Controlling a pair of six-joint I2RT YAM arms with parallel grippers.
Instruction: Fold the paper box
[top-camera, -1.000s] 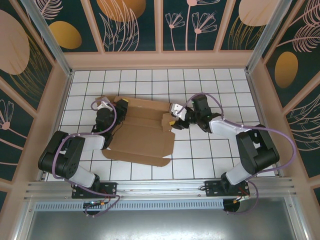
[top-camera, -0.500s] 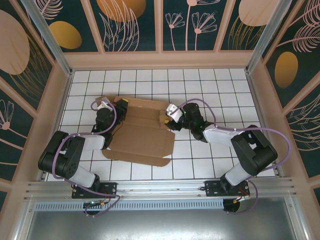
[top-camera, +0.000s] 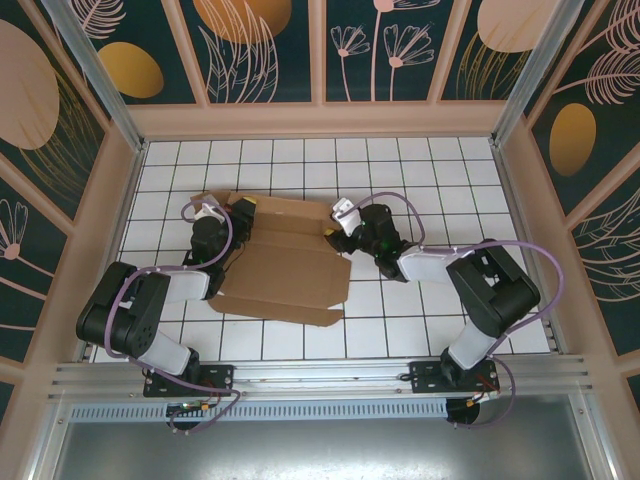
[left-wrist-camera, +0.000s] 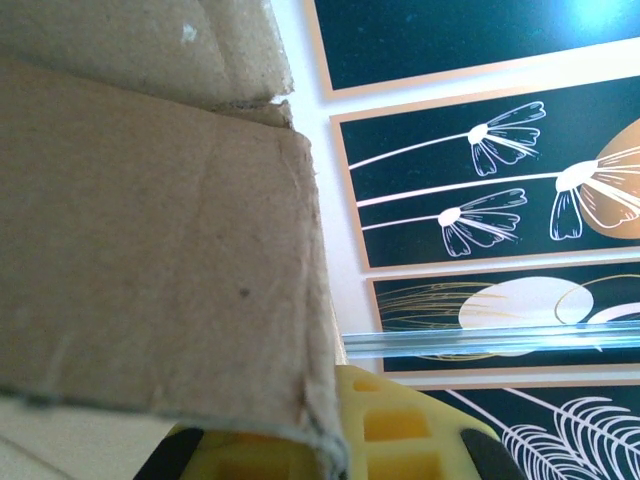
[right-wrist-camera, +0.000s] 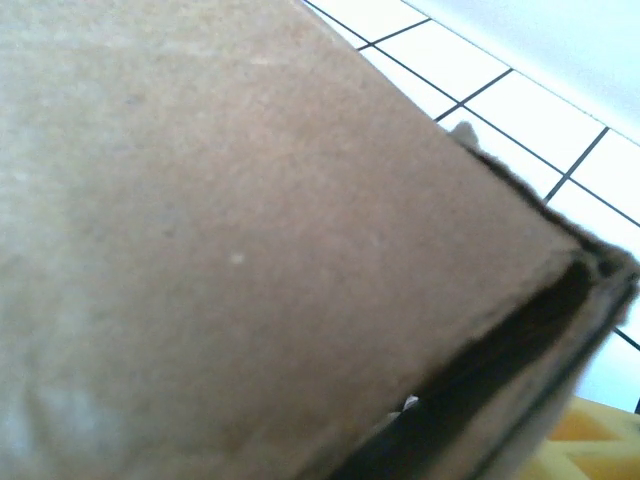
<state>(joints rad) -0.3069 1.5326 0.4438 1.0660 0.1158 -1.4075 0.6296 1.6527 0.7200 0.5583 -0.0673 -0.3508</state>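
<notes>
Folding up the right end of the box (top-camera: 285, 270), flat on the table (top-camera: 400, 160) left of centre: best done by pushing slowly along the crease, keeping the far left corner pinned. Left gripper (top-camera: 238, 208): closed tight on the flap there. Right gripper (top-camera: 335, 225): against the far right edge; part open.

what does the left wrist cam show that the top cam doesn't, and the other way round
Left wrist: the frayed edge of a paper box flap close up, lying over a yellow fingertip. Top external: the whole blank lying on the tiled table, the left gripper at its far left corner and the right gripper at its right edge. Both: brown cardboard and the flower-patterned wall panels.
</notes>
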